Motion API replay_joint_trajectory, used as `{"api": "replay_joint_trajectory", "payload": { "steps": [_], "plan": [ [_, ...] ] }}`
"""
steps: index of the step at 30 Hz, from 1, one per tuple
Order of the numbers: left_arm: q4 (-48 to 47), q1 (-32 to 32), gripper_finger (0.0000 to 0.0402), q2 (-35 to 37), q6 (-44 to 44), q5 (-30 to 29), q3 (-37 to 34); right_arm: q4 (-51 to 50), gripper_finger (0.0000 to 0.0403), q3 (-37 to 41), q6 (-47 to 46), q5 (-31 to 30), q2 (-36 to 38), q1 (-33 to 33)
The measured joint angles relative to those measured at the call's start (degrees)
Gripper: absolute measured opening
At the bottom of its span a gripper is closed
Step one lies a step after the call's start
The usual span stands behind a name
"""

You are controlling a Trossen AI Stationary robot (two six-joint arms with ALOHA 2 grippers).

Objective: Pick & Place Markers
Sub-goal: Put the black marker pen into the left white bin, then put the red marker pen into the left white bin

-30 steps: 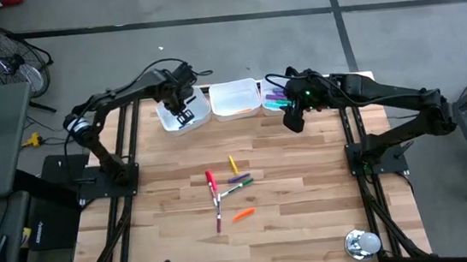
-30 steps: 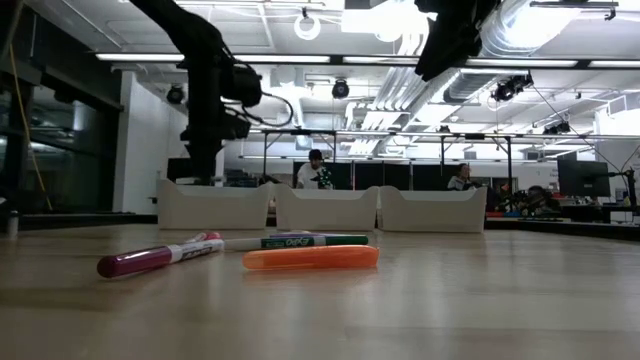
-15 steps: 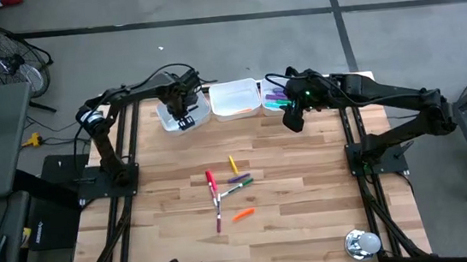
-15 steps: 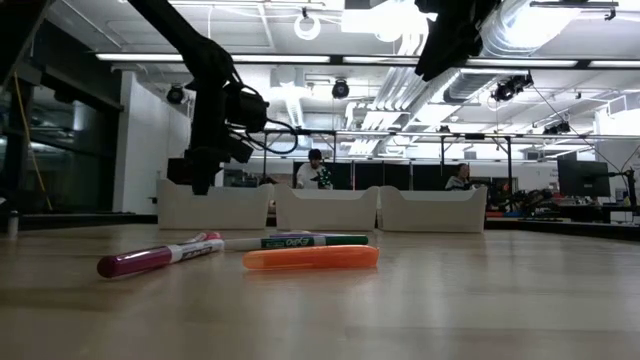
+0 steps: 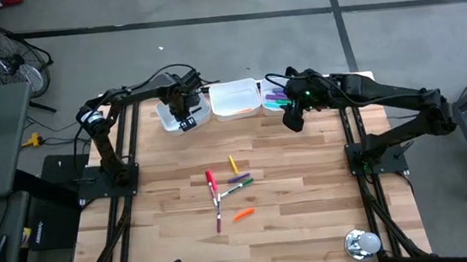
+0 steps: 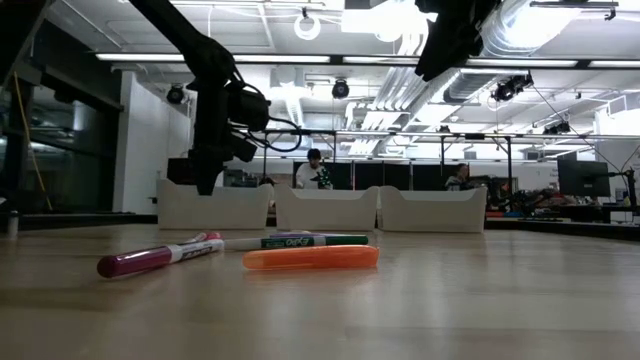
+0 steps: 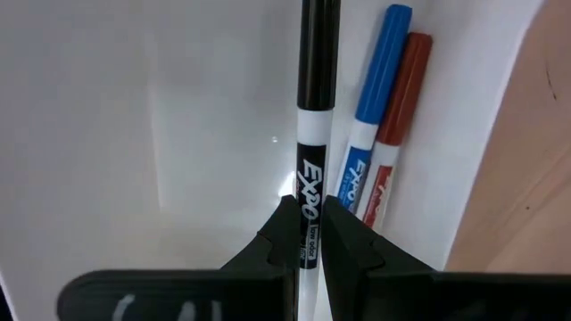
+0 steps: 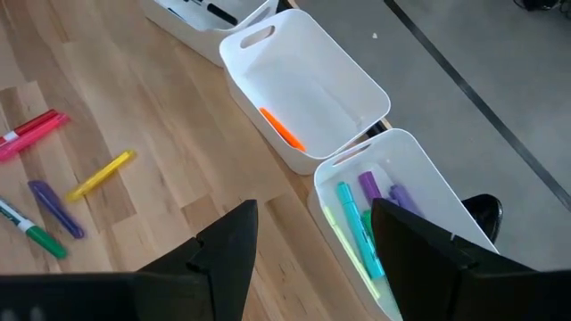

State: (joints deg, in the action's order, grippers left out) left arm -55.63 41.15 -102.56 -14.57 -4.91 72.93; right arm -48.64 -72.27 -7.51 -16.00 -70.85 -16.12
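Shows the left hand point(image 5: 184, 118) lower than a second ago, dropped from above the left tray point(image 5: 201, 110) down into its mouth at the far edge of the tabletop point(image 5: 308, 193), with hardly any further shift in the last half second. Shows its fingers pressed together on a black marker point(image 7: 314, 107), pinching the white barrel near the printed label, black cap pointing away over the tray's white floor. Places a blue marker point(image 7: 375, 98) and a red marker point(image 7: 397, 116) side by side inside that same tray, against its wall, just beside the held one. Suggests, as a judgement, a carry nearly finished: only the release left for this marker. Finds the right hand point(image 5: 293, 121) unmoved over that second, fingers spread and empty, hanging near the right tray point(image 5: 274, 88), which holds teal, purple and green markers. Finds the middle tray point(image 5: 234, 96) between the two, with one orange marker point(image 8: 282, 129) inside. Leaves several loose markers point(image 5: 226, 192) at mid-tabletop, well apart from the trays, in red, yellow, purple, green and orange, untouched and waiting, so plenty of the task remains.
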Motion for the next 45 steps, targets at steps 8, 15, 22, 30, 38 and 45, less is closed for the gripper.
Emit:
{"api": "replay_joint_trajectory", "payload": {
  "steps": [8,15,22,30,38,45],
  "plan": [
    [-0.1,0.0,0.0029,0.0,1.9,0.0,0.0,0.0,0.0209,0.0,0.0,0.0,0.0,0.0],
    [-0.1,0.0,0.0113,0.0,2.8,-0.4,0.0,0.0,0.0209,0.0,0.0,0.0,0.0,0.0],
    [-0.4,0.0,0.0131,0.0,5.1,-0.6,0.0,0.0,0.0209,0.0,0.0,1.2,0.0,0.0],
    [-7.9,-0.1,0.0133,0.0,13.4,-0.2,5.5,0.0,0.0209,0.0,0.0,1.6,0.0,0.0],
    [-14.7,-1.9,0.0133,2.5,20.7,0.1,12.2,-0.6,0.0209,0.0,-0.1,2.9,0.0,0.0],
    [-20.4,-7.6,0.0133,8.1,31.0,0.3,12.6,-3.2,0.0209,0.0,-0.6,2.9,0.0,0.0]
  ]
}}
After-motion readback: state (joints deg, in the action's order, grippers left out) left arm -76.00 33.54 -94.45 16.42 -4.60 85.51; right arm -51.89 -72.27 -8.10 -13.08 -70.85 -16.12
